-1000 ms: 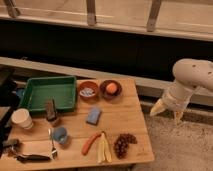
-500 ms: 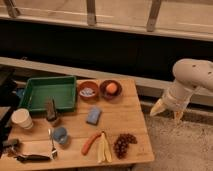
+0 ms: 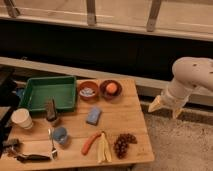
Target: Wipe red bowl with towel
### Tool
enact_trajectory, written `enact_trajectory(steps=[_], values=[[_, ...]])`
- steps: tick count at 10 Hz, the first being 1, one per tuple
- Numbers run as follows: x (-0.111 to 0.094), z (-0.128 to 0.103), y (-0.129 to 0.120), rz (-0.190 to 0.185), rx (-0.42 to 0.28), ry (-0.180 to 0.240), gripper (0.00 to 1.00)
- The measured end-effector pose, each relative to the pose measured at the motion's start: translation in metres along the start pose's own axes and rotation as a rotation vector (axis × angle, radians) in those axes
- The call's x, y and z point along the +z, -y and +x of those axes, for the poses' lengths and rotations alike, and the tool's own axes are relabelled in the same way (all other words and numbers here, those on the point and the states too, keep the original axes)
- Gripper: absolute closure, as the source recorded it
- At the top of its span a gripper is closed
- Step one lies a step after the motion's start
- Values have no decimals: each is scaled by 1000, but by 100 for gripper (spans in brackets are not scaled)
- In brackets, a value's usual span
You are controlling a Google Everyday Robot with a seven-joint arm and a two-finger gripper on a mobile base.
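Observation:
The red bowl (image 3: 88, 91) stands near the back edge of the wooden table (image 3: 125, 120), just right of the green tray. The towel (image 3: 88, 92), a small pale cloth, lies inside it. My gripper (image 3: 165, 108) hangs off the table's right side, over the floor and well away from the bowl. Its two yellowish fingertips (image 3: 155, 105) point down and stand apart, with nothing between them.
A darker brownish bowl (image 3: 110, 89) holding an orange sits right of the red bowl. A green tray (image 3: 47, 92), blue sponge pad (image 3: 93, 116), paper cup (image 3: 21, 118), blue cup (image 3: 60, 134), carrot (image 3: 90, 142), banana (image 3: 103, 147) and grapes (image 3: 123, 144) fill the table.

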State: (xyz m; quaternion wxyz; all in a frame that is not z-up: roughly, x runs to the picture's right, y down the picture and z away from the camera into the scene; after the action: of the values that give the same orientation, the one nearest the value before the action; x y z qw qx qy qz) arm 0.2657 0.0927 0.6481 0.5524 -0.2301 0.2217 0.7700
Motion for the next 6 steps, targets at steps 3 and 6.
enact_trajectory(steps=[3,6], values=[[-31,-23,-71,-61,-106,126,30],[-55,-27,-110,-99,-166,170,30]])
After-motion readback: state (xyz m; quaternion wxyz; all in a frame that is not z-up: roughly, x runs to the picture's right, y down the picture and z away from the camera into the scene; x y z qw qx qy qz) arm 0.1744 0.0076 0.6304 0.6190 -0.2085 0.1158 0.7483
